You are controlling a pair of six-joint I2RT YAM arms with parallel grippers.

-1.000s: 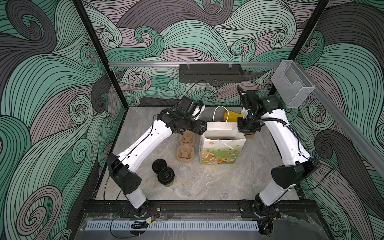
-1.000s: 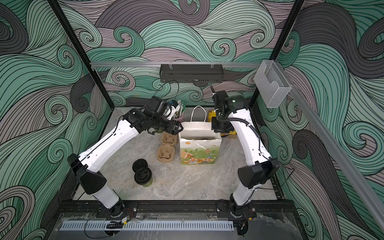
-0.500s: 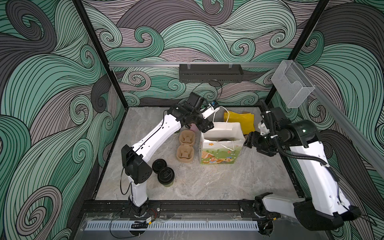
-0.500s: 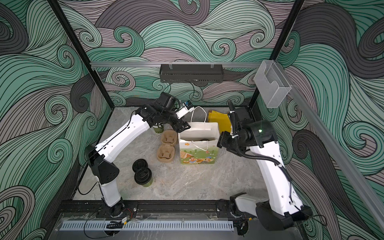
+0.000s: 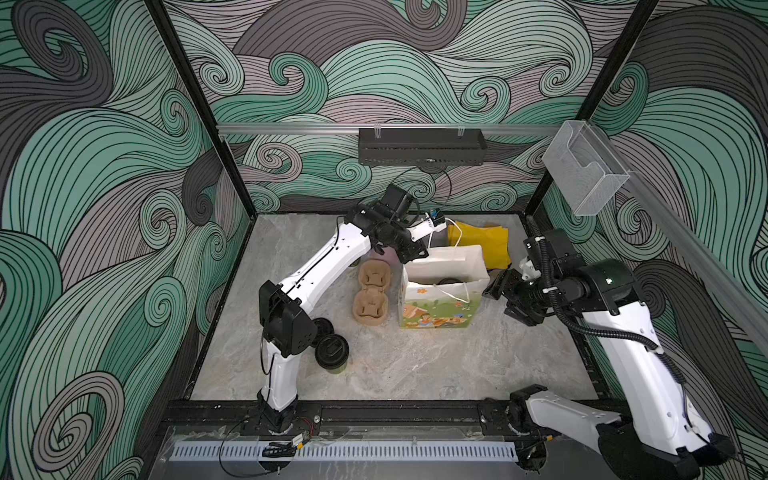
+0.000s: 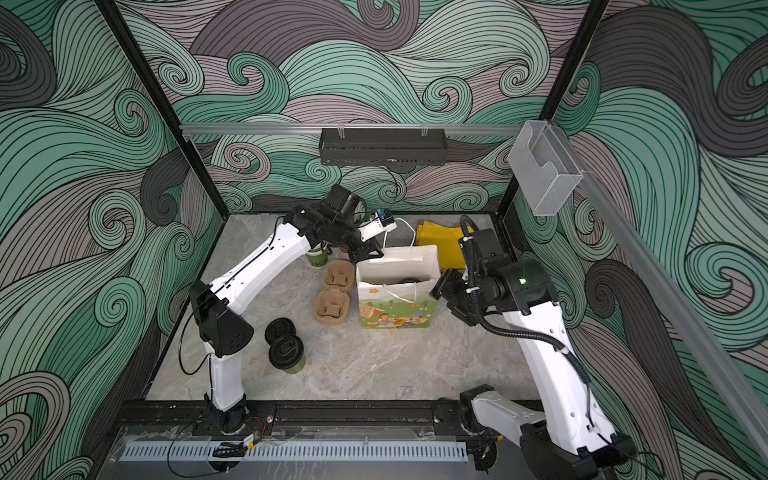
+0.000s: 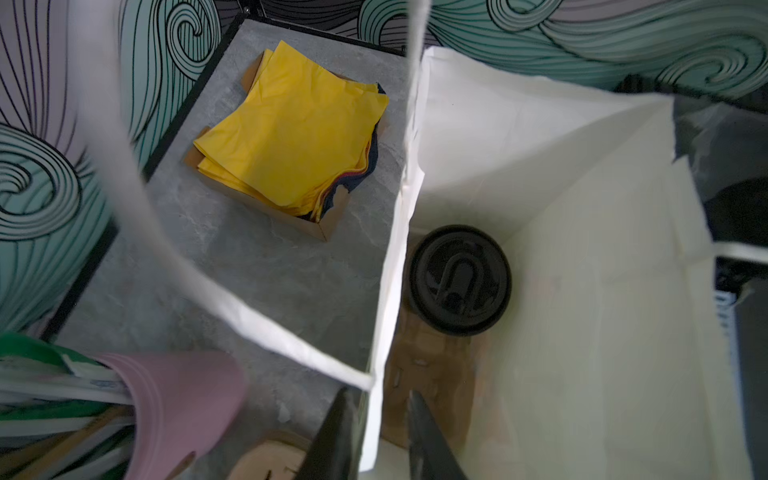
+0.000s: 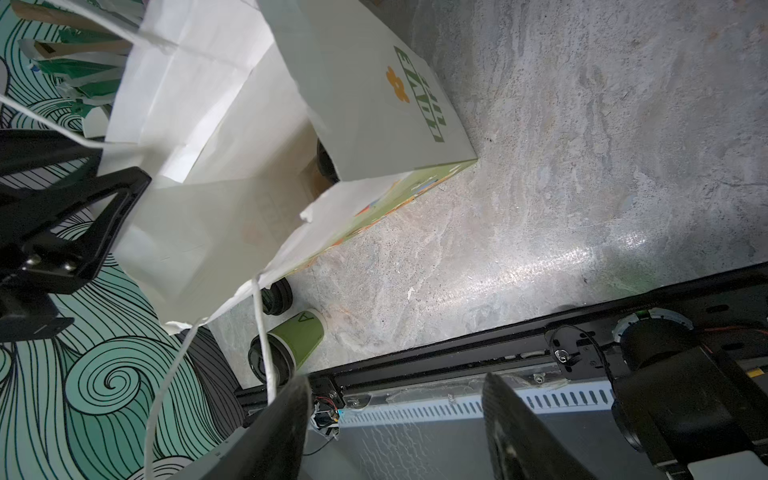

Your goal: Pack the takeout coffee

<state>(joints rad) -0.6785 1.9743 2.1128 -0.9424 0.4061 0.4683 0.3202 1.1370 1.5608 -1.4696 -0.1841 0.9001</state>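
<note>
one cup [image 7: 459,278] stands in the bag [image 7: 540,145], the other cup [image 5: 331,353] on the table [image 5: 415,365]. left gripper [image 7: 376,390] is open around the bag's rim; right gripper [image 8: 395,378] hangs open beside it.

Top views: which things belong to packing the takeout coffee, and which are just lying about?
Job: lidded green cup on the table; lidded cup in the paper bag; green cup by the left arm; loose black lid; pulp carriers.
Lying about: yellow napkins; pink cup of straws.

bagged cup [image 7: 459,280] body hidden, pink cup [image 7: 183,399] cropped, blurred
</note>
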